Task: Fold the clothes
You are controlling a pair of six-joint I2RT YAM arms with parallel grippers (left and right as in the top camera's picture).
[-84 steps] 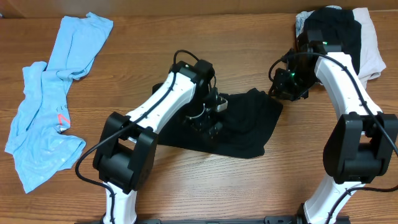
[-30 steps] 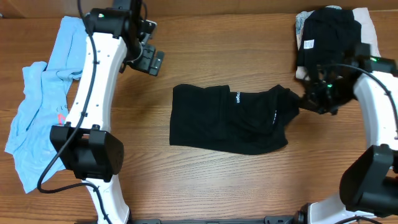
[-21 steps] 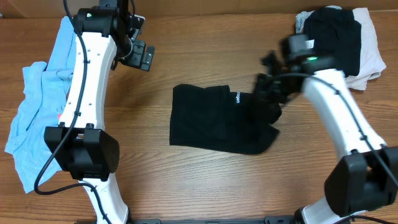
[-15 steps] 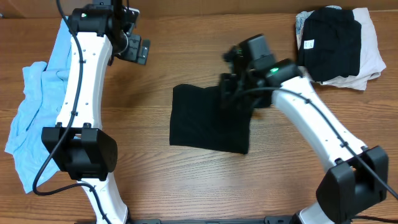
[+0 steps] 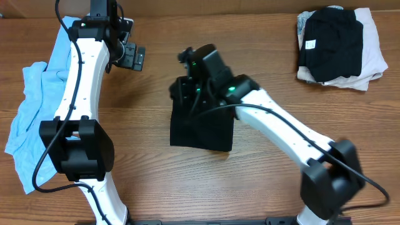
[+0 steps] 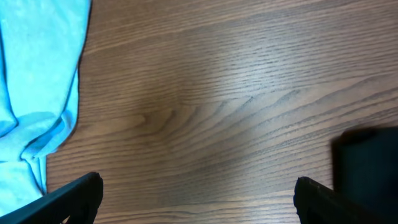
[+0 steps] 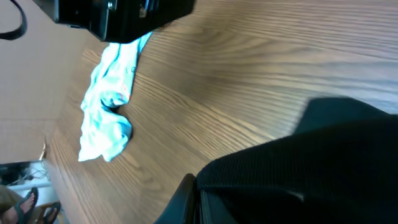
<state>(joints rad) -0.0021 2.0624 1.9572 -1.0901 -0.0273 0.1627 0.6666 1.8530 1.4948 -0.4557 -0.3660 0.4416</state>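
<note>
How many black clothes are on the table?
2: a black shirt in the middle, and a folded black one atop the pile at top right. Others may hide underneath.

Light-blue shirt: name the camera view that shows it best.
Overhead: much of the light-blue shirt shows, crumpled at the table's left side. The left wrist view catches only one edge; the right wrist view shows a small, distant bunch.

Overhead looks straight down; both low wrist views share the light-blue shirt (image 6: 37, 62).
</note>
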